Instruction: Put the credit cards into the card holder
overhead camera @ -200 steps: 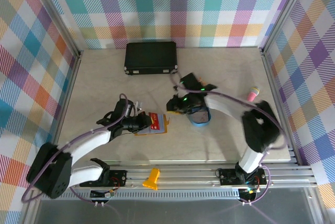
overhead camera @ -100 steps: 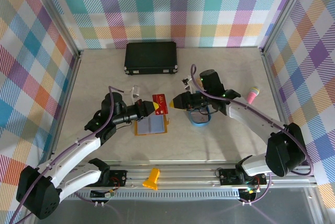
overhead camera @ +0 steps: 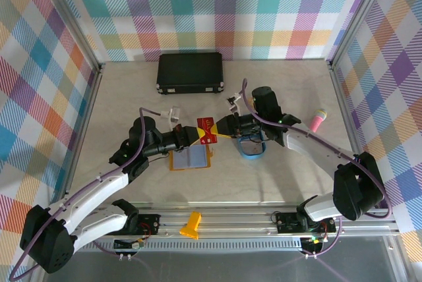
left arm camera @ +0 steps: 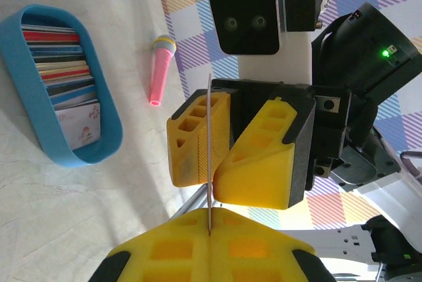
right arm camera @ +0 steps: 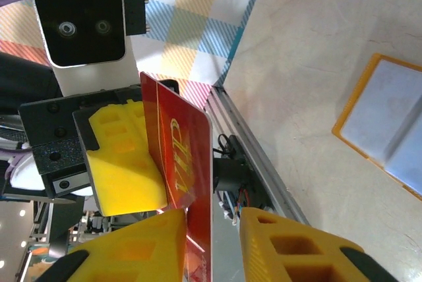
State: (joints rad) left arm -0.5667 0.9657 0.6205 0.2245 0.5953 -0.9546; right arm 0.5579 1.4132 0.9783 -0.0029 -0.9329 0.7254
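My left gripper [overhead camera: 191,136] [left arm camera: 210,219] is shut on one edge of a red credit card [overhead camera: 208,131] [left arm camera: 210,117] [right arm camera: 181,157] and holds it in the air above the table. My right gripper [overhead camera: 223,128] [right arm camera: 211,229] faces it, open, with the card's free end between its jaws. One pad lies against the card and a narrow gap shows on the other side. The yellow card holder [overhead camera: 191,158] [right arm camera: 389,117] lies open on the table below, its light blue pockets up. More credit cards [left arm camera: 59,78] stand in a blue tray [overhead camera: 252,152] [left arm camera: 105,143].
A black case [overhead camera: 190,72] sits at the back of the table. A pink toy microphone [overhead camera: 318,119] [left arm camera: 158,71] lies to the right of the tray. A small yellow object [overhead camera: 190,225] rests on the front rail. Checked walls enclose the table.
My left gripper rose from the card holder with the red card. My right gripper left the tray, came to the card's free end and put its open jaws round it.
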